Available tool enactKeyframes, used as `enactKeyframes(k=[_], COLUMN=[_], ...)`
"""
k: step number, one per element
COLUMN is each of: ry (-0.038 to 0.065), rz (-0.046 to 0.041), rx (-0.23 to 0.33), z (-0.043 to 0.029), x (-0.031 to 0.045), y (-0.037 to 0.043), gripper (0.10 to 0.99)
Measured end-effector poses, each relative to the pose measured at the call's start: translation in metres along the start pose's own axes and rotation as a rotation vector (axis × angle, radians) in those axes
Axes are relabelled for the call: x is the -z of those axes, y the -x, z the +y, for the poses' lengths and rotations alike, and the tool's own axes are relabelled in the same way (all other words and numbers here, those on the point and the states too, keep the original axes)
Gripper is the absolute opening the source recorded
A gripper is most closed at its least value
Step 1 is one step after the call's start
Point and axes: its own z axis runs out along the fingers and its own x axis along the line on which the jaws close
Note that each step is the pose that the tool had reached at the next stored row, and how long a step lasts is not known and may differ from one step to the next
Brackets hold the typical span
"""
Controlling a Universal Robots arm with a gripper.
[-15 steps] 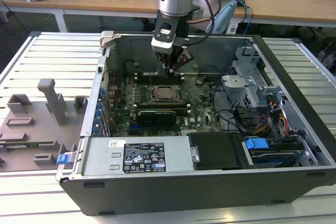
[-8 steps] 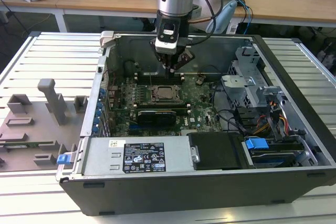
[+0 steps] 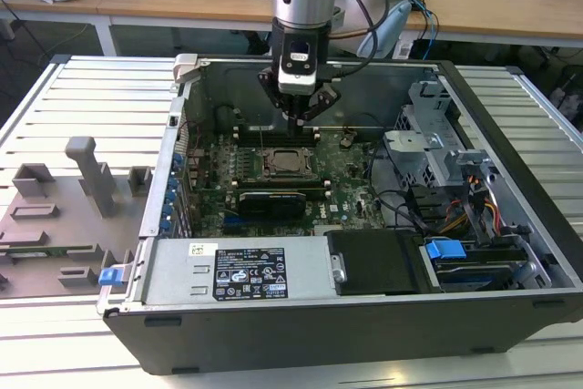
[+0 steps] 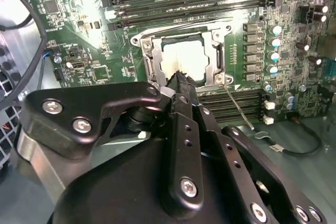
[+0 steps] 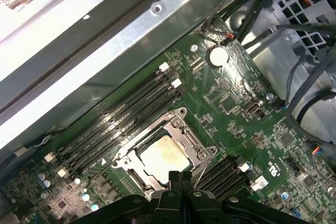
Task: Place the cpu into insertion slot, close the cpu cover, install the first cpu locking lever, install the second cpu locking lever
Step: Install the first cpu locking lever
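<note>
Hovering inside the open computer case (image 3: 510,252), the tool (image 3: 296,119) has its two black fingers (image 4: 184,95) pinched tight together with nothing between them: clenched and empty.

In the exterior view its tip hangs just above the middle of the frame, and the insertion slot (image 3: 266,170) lies directly below it in the picture, at the centre of the green motherboard (image 5: 247,129).

The cpu (image 4: 185,59) is seated flat in that slot, pale face up, and the cpu cover (image 4: 148,59) looks folded down around it, framing the chip on all four sides.

In the second wrist view the fingertips meet right at the cover's lower edge, very near it; I can't tell whether they touch.

Watch the thin locking lever (image 4: 240,108). It starts just right of the tip, at the cover's lower right corner, and its long axis runs diagonally toward the lower right, across a bank of memory slots (image 4: 231,100). By my reading it is not latched.

Room is fair: slot banks flank the socket on two sides, the case walls stand well apart, and the cables (image 3: 474,207) keep to the right of the exterior view.
</note>
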Motion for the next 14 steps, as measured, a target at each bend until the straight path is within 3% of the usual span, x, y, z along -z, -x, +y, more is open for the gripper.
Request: enactKeyframes(k=[7,14], ry=[0.005,0.008], rz=[-0.0038,-0.0058], rx=[0.091,0.138], z=[0.0,0.0], x=[0.0,0.0], y=[0.0,0.0], gripper=[0.106,0.106])
